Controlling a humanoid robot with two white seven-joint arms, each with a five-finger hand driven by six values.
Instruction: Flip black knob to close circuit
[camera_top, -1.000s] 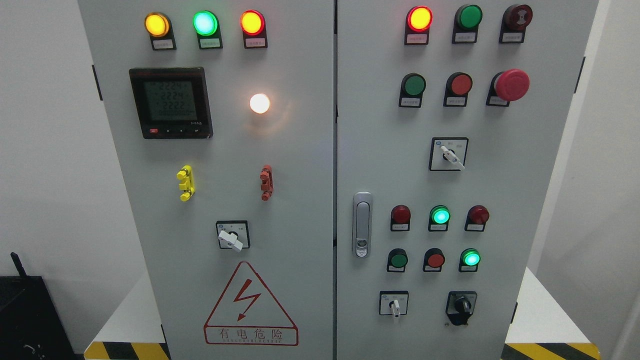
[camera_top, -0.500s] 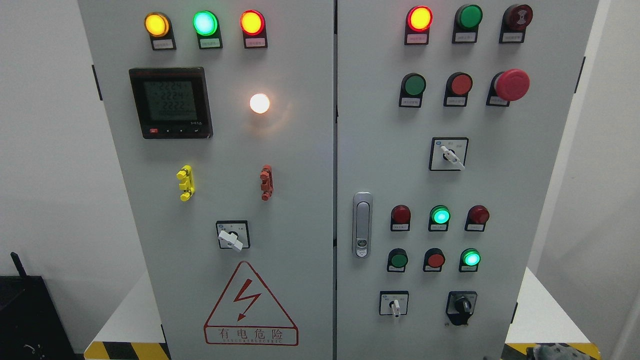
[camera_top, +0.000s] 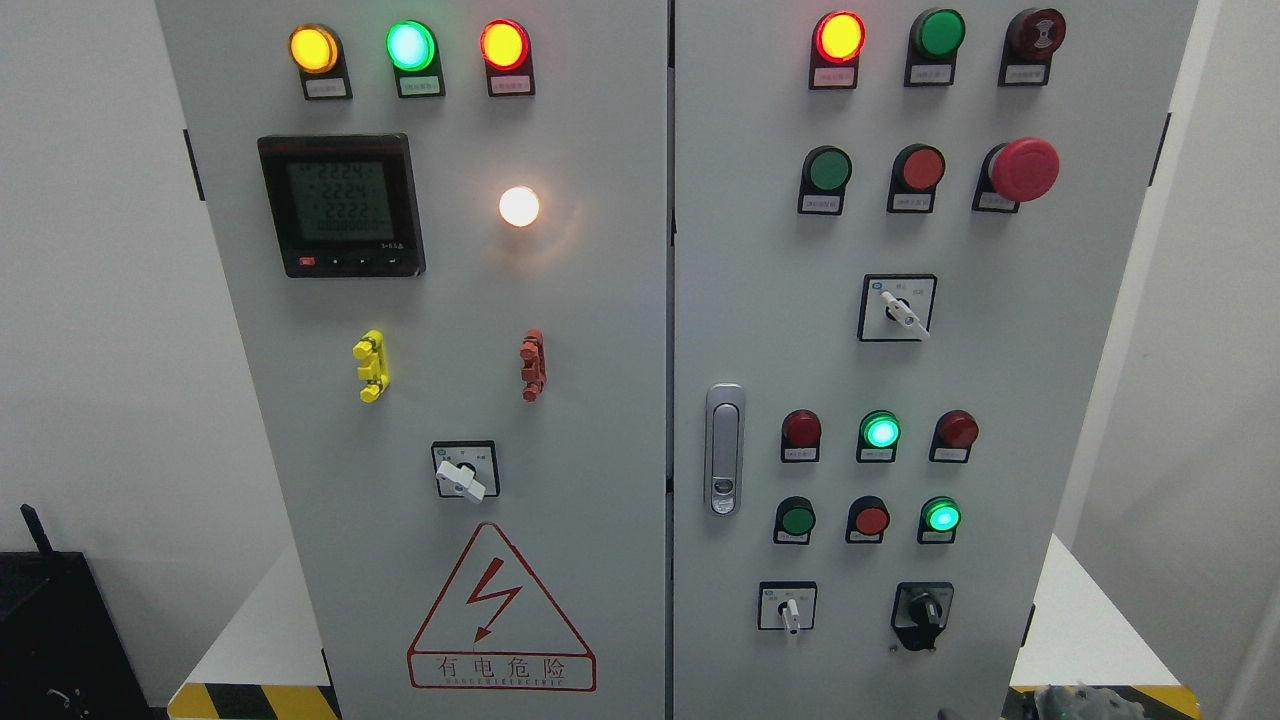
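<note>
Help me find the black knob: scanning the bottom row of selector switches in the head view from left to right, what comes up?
White-handled selector on the left door → small white-handled selector → black knob.

Matt, seemingly painted-metal cabinet (camera_top: 600, 330)

The right hand (camera_top: 1085, 702) is cut off by the bottom edge.
</note>
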